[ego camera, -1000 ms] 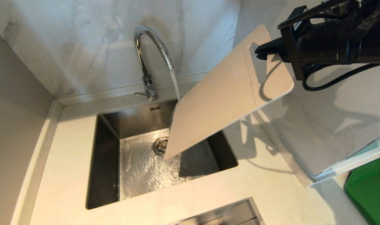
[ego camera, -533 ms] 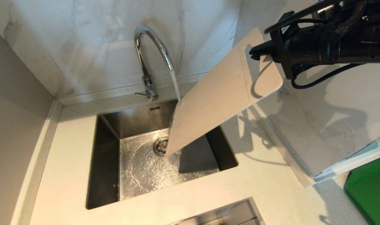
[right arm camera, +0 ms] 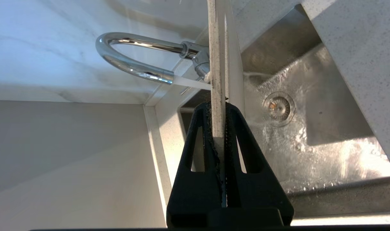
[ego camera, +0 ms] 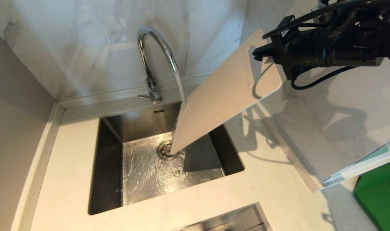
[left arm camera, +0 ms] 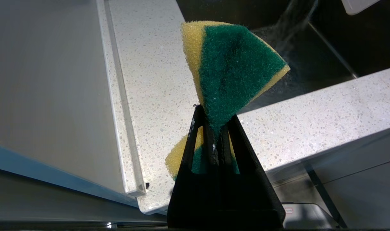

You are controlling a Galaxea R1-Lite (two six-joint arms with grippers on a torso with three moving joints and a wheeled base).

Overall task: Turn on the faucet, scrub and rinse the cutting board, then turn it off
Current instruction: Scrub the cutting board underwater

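Risk: cutting board (ego camera: 220, 96) is pinched only at its handle end, so I'd judge the wet plastic could twist or slide out of the claw and drop into the sink (ego camera: 106, 166).
Splash: water from the faucet (ego camera: 153, 61) strikes the board's far face; tilted further, it might spray onto the counter (ego camera: 69, 154).
Right arm: reaches in level from the upper right, its wrist turned so the board stands on edge.
Right gripper (right arm camera: 222, 125): clamped on the board's thin edge beside the handle slot, one finger on each face.
Board: hangs slanted over the right half of the sink, low corner just above the drain (ego camera: 165, 150), high end up by the right wall.
Left gripper (left arm camera: 215, 128): off to the left near the counter edge, out of the head view, squeezing a yellow-and-green sponge (left arm camera: 228, 67).
Faucet: running; lever (ego camera: 145, 96) sticks out to the left.
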